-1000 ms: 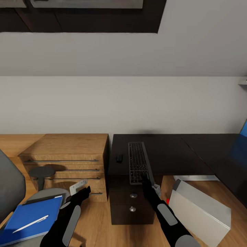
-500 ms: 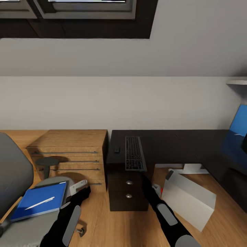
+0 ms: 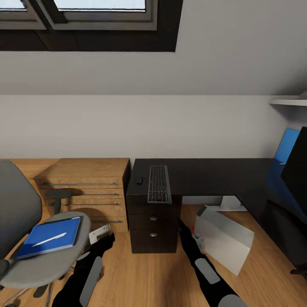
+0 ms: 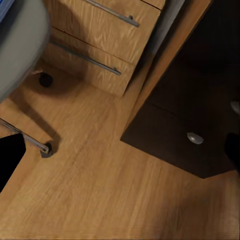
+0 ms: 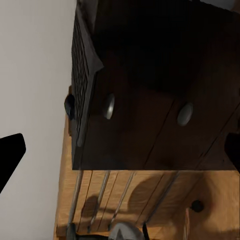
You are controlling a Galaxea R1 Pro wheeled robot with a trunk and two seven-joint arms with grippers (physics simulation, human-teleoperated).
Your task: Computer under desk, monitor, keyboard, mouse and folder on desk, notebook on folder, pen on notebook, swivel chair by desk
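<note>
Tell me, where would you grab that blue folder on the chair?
Probably the folder by its edge nearest the chair seat's front, coming in low from that side. It lies flat, so only thin edges offer grip, and the pen resting on top could roll off.

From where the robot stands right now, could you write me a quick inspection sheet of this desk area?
Surface: glossy black desk, bare in places.
Job's things: keyboard and mouse on the desk; blue folder with white pen on the swivel chair; computer tilted on the floor by the desk; monitor at the right edge of the head view.
Clutter: nothing seen.
Grippers: left gripper and right gripper low over the floor, both open and empty.
Cables: nothing seen.
Surroundings: wooden chest of drawers, white wall, window above.
</note>
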